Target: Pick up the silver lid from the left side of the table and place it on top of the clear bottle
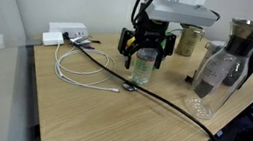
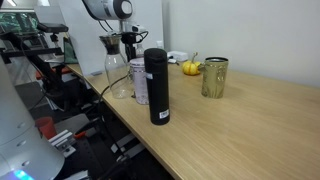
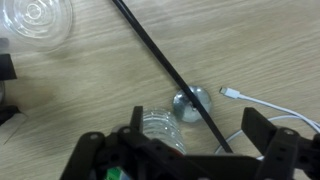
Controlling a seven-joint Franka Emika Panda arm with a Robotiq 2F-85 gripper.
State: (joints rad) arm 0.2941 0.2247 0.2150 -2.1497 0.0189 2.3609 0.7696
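Observation:
The silver lid (image 3: 190, 102) lies flat on the wooden table, partly crossed by a black cable (image 3: 160, 55). It sits right beside the clear bottle (image 3: 160, 130), whose ribbed lower side shows from above. In an exterior view the lid (image 1: 130, 84) is a small spot at the foot of the bottle (image 1: 143, 68). My gripper (image 3: 195, 122) is open and empty. It hovers beside the upper part of the bottle, with the bottle near one finger. It shows in both exterior views (image 1: 149, 42) (image 2: 131, 42), and the bottle (image 2: 140, 82) stands beside it.
A glass carafe (image 1: 231, 58) (image 3: 38, 20) stands close by. A metal mug (image 1: 188, 39) (image 2: 214, 77) and a tall dark flask (image 2: 157, 85) are on the table. A white USB cable (image 3: 240, 96) (image 1: 76, 68) and a white power strip (image 1: 66, 34) lie near.

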